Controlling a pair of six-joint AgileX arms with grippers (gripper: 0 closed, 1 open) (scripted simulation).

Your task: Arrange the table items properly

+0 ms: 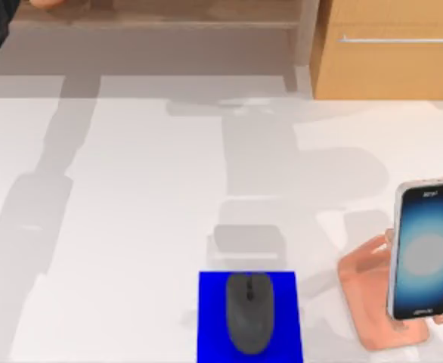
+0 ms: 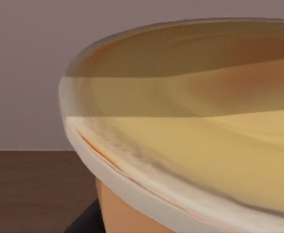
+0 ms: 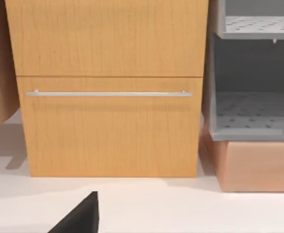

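Orange cup (image 2: 190, 145) with cream rim looms against the left wrist camera, apparently carried; grip not discernible. Mouse (image 1: 249, 313) already on blue pad (image 1: 210, 318), smartphone (image 1: 425, 249) propped on pink stand (image 1: 361, 295). Remaining: probably setting the cup down upright.

Dark grey mouse (image 1: 248, 313) on a solid blue pad (image 1: 286, 291) at lower centre, black-edged smartphone (image 1: 425, 248) glowing blue on a salmon-pink stand (image 1: 361, 291) at lower right, white table (image 1: 116, 227), light wood cabinet (image 1: 391, 53) at upper right, cream-yellow cup (image 2: 190, 145), perhaps orange below.
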